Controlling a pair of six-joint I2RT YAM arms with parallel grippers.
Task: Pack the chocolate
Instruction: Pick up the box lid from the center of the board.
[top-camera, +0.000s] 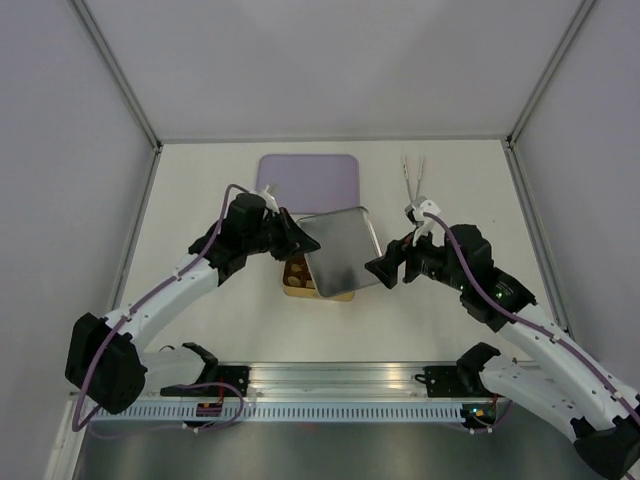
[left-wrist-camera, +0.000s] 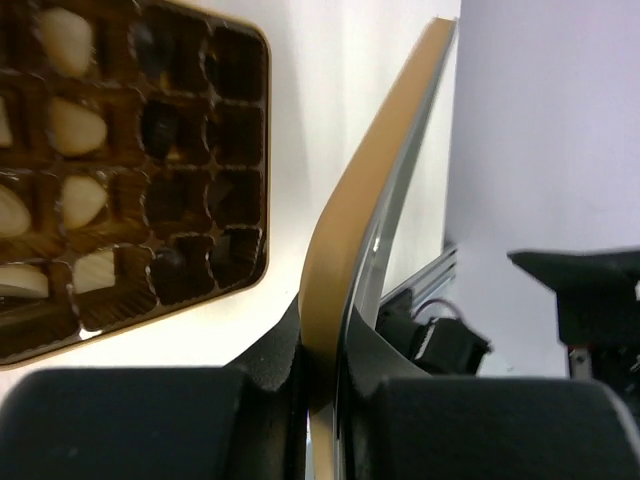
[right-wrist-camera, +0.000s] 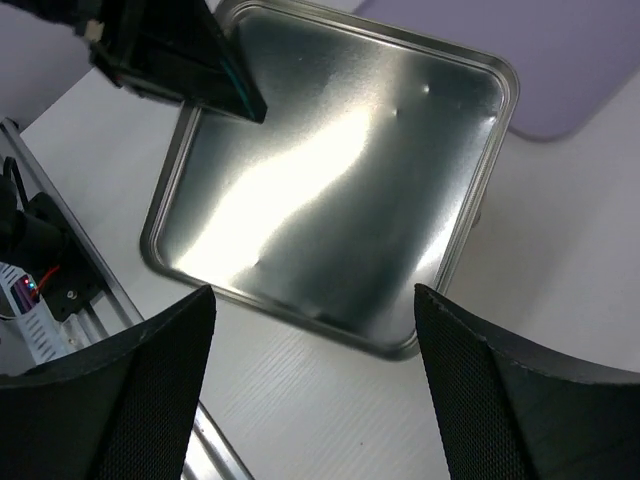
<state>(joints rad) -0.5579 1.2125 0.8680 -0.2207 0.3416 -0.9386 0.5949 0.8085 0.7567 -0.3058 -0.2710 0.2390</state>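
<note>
White tabletop (top-camera: 420, 315) between pale grey walls, tin lid (top-camera: 340, 252) held tilted over the chocolate (left-wrist-camera: 75, 130)

Overhead, the left gripper (top-camera: 296, 236) clamps the lid's left edge, and the lid hides most of the gold tin (top-camera: 294, 281). The left wrist view shows the pieces, cream ones and dark lumps sitting in the tin's grid cells, with the lid's gold rim pinched between the black fingers (left-wrist-camera: 270, 370). The right wrist view gives the lid's shiny silver inside. The right gripper (top-camera: 383, 270) has its fingers spread wide, near the lid's edge and gripping nothing. A lavender mat (top-camera: 305, 170) lies behind, with metal tweezers (top-camera: 413, 178) at the far right
</note>
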